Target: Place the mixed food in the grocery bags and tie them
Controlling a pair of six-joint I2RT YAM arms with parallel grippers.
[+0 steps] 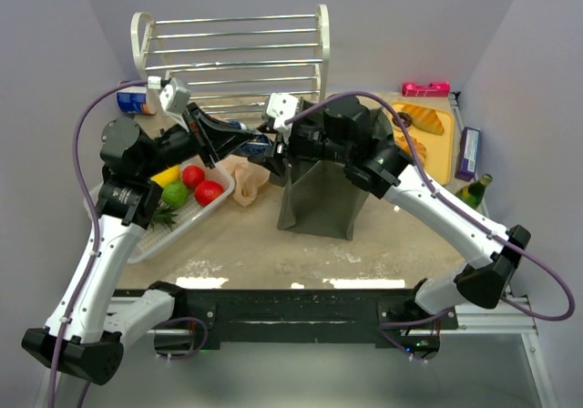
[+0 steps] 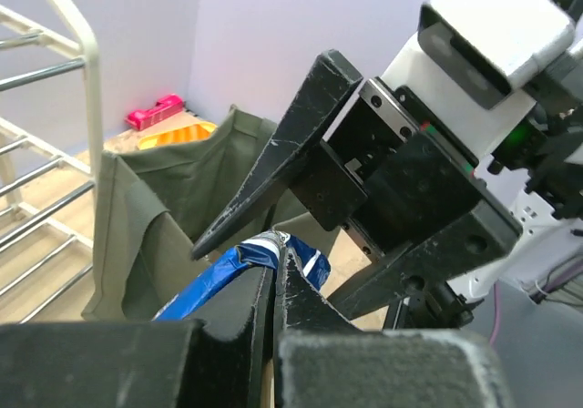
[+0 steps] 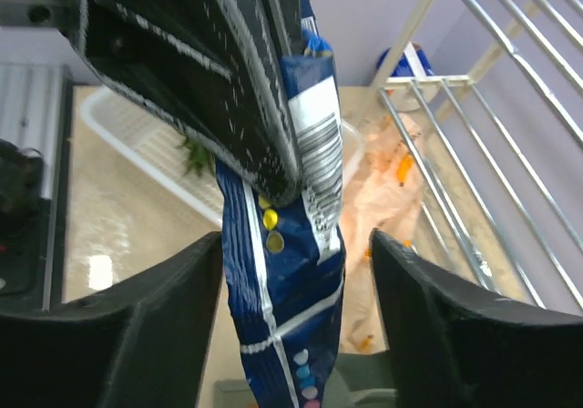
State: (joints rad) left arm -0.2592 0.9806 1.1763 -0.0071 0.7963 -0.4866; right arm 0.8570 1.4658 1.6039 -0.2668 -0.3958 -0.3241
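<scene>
My left gripper (image 1: 248, 141) is shut on the top of a blue snack packet (image 3: 293, 317), which hangs beside the dark olive tote (image 1: 323, 194). In the left wrist view the shut fingertips (image 2: 290, 267) pinch the packet (image 2: 219, 276). My right gripper (image 3: 296, 321) is open, with one jaw on each side of the hanging packet and not touching it. In the top view it (image 1: 276, 151) meets the left gripper over the tote's left rim. The peach plastic bag (image 1: 244, 178) lies crumpled left of the tote. Red, green and yellow fruits (image 1: 191, 185) sit in a white tray (image 1: 173, 226).
A white wire rack (image 1: 232, 53) stands at the back, with a blue can (image 1: 135, 101) to its left. An orange cutting board with bread (image 1: 424, 130), a pink item (image 1: 425, 88), a purple box (image 1: 468, 153) and a green bottle (image 1: 474, 189) are at the right.
</scene>
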